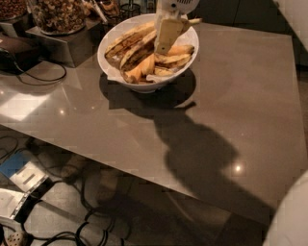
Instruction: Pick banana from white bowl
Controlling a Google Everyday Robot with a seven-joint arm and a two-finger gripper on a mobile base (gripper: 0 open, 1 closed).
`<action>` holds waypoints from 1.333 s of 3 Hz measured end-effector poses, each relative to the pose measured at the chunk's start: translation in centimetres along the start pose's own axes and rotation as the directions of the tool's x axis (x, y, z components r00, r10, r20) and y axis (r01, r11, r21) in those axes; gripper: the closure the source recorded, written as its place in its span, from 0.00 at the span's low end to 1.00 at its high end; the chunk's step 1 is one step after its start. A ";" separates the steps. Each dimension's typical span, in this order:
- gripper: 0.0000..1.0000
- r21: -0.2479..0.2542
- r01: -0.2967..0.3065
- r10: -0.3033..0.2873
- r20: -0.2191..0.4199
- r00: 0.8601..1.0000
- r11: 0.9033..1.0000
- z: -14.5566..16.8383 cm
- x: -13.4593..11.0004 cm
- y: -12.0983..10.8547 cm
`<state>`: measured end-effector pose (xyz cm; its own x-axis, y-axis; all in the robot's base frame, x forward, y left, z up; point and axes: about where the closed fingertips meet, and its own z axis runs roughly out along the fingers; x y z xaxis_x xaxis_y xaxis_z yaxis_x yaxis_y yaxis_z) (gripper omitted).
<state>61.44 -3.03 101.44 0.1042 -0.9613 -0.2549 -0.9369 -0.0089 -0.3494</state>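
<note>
Gripper (166,36): points down into the white bowl (103,60), right of its centre; wrist housing (177,5): white, directly above the bowl's far rim; arm segment (291,216): white, rounded, well apart from the bowl, near-right.
</note>
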 end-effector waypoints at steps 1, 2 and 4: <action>1.00 -0.016 -0.007 0.007 0.046 0.999 1.000 -2.0 0.1 3.2; 1.00 -0.021 -0.050 0.051 0.094 0.994 0.999 -3.9 1.1 6.7; 1.00 -0.011 -0.102 0.102 0.104 0.989 0.995 -6.1 2.7 10.0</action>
